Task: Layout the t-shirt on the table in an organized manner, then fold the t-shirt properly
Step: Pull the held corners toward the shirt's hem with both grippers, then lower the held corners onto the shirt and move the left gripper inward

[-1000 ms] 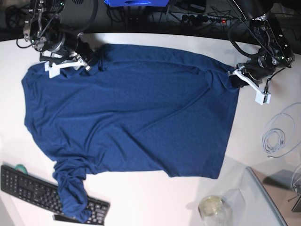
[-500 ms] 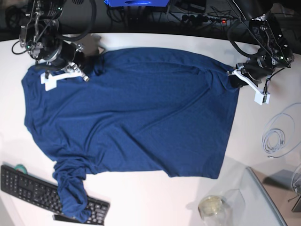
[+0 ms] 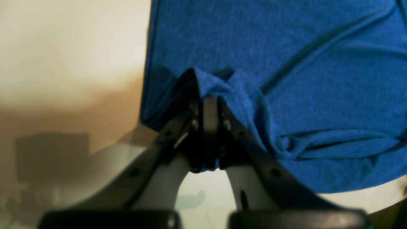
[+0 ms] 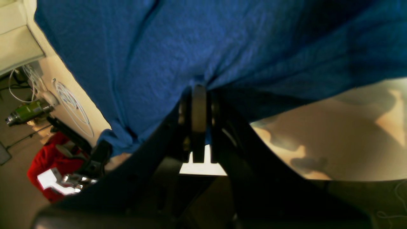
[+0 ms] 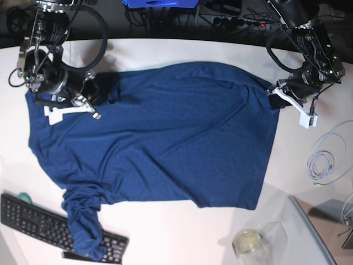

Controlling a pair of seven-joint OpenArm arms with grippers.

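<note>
The t-shirt [image 5: 160,132] is spread on the table [image 5: 182,47], mostly flat, with its body across the middle. One sleeve is bunched at the near corner and lies over a black keyboard [image 5: 33,221].

The cloth is judged to be soft, light and limp. It does not keep any shape, and it wrinkles wherever it is pulled. It is expected to follow a pull only where it is pinched, so the hold is best taken on a hem or a seam, at two corners far apart, and the fabric kept under light tension between them.

The left gripper [image 3: 208,101] is clamped on a fold of the t-shirt at the edge, as seen in the left wrist view. The right gripper [image 4: 198,92] is also closed on the cloth, at the opposite upper corner, with the fabric gathered into its jaws.

The table is smooth and white, so the cloth is expected to slide easily on it. Free room is seen above the shirt and beside it. A coiled white cable [image 5: 328,157] lies well apart on one side, and a small glass jar [image 5: 248,241] stands near the lower hem. The bunched sleeve may catch on the keyboard when the shirt is dragged.
</note>
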